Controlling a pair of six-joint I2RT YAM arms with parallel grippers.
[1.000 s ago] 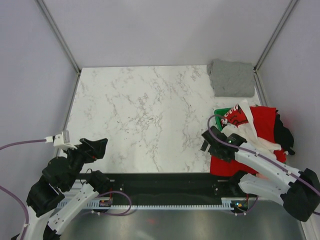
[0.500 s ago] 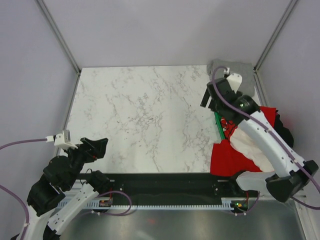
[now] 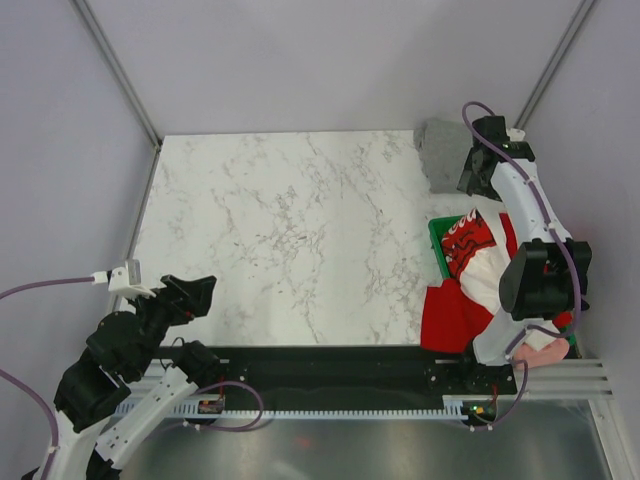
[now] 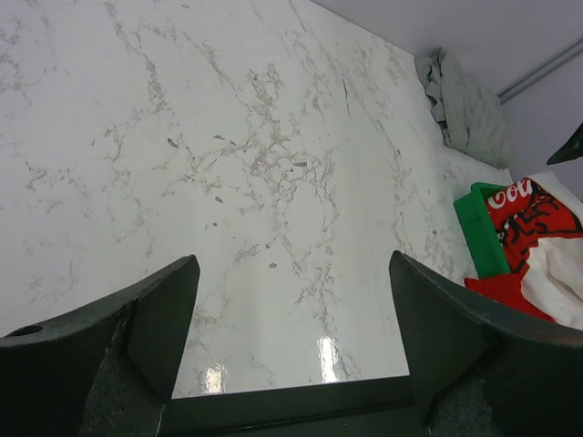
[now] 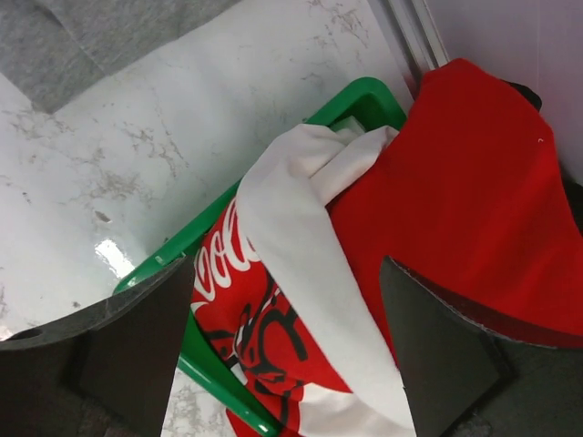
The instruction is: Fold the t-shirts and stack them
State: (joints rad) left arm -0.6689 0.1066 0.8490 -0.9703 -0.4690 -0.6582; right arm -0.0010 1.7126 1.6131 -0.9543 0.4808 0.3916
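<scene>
A grey folded t-shirt point(image 3: 443, 152) lies at the table's back right corner. A white t-shirt with a red panel and white script point(image 3: 468, 236) is heaped in the green crate point(image 3: 436, 243). A red t-shirt point(image 3: 446, 314) hangs over the crate's near end. My right gripper point(image 3: 477, 176) hovers between the grey shirt and the crate, open and empty. Its wrist view looks down on the white shirt point(image 5: 291, 246), a red shirt point(image 5: 465, 200) and the grey shirt's corner point(image 5: 82, 36). My left gripper point(image 3: 192, 296) is open and empty at the near left.
The crate's green rim point(image 5: 360, 95) sits against the right wall rail point(image 3: 545, 80). A dark cloth edge point(image 5: 526, 92) shows behind the red shirt. The left wrist view point(image 4: 291, 300) shows bare marble, the grey shirt point(image 4: 469, 105) and the crate point(image 4: 480, 238) far right.
My right arm swung from the crate's near end, past its left side, to the back right by the grey shirt. The left arm has not moved.
</scene>
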